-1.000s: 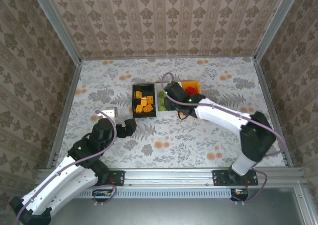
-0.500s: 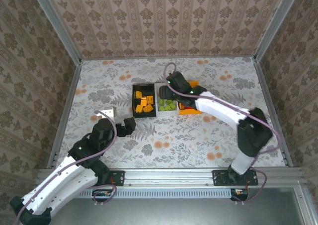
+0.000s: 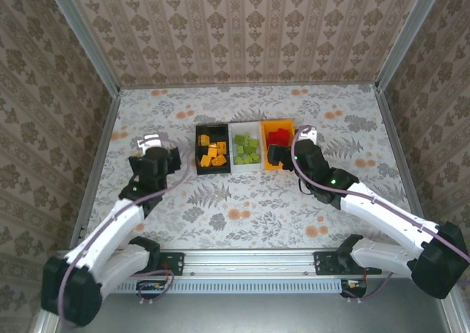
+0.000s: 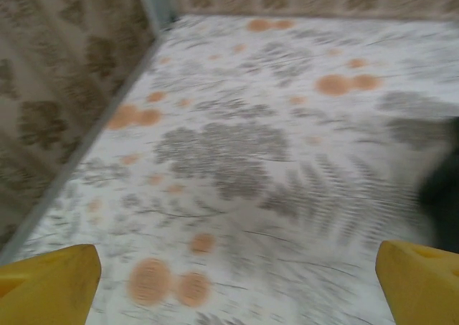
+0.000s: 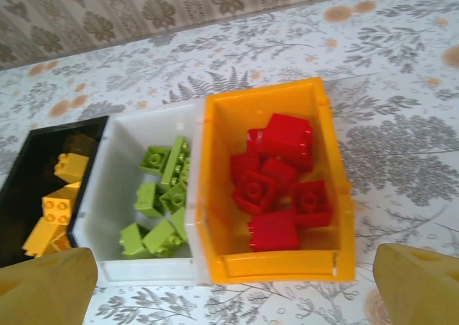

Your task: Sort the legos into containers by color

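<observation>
In the top view the 3 containers stand in a row just above the middle of the frame, walls touching: the black bin [image 3: 213, 170] on the left, the white bin [image 3: 247, 167] in the middle, the orange bin [image 3: 283, 122] on the right. The legos lie sorted inside them: yellow-orange bricks [image 5: 57, 210] in the black one, light green bricks [image 5: 161, 210] in the white one, red bricks [image 5: 276, 185] piled in the orange one. No loose brick can be made out on the floral table [image 3: 257, 201]

The right gripper [image 3: 275, 156] sits at the lower edge of the orange bin. Its wrist view has the 2 yellow pads [image 5: 419, 282] in the lower corners, spread wide, with nothing between them

The left gripper [image 3: 176, 160] is just left of the black bin, apart from it. Its pads [image 4: 46, 285] are likewise in the lower corners of its blurred wrist view, fully spread and holding nothing, over bare table
</observation>
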### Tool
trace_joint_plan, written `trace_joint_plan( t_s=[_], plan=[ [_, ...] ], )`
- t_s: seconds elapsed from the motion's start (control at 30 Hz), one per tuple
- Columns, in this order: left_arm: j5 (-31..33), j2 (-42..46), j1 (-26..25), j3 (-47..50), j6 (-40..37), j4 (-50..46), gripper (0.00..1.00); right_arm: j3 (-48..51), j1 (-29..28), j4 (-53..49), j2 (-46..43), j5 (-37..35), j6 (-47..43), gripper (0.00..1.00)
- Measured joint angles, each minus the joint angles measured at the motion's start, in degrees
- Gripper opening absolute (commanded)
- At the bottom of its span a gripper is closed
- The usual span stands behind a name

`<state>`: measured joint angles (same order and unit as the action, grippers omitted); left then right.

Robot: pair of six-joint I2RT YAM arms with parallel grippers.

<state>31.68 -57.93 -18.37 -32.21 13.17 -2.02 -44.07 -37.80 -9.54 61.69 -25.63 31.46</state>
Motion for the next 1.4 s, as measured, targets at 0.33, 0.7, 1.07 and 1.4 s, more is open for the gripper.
trace_joint_plan(
  t_s=[0.33,0.7,1.07,1.4],
  plan=[
    [-2.8,-22.0,7.1,4.5,-13.7,28.1,1.00,3.5,2.2,3.0,-3.4,-4.2,-0.4,1.00],
    [-18.7,-29.3,15.6,8.0,-16.6,47.7,1.00,8.3,3.7,11.4,-5.4,-4.4,-3.6,1.00],
    [-20.0,-30.5,15.8,10.1,-15.8,52.3,1.00,14.1,7.2,22.6,-5.3,-5.0,-17.2,1.00],
    [-19.4,-30.5,15.8,10.1,-15.7,53.1,1.00,20.2,28.0,37.0,2.7,-3.6,-24.9,1.00]
  ],
)
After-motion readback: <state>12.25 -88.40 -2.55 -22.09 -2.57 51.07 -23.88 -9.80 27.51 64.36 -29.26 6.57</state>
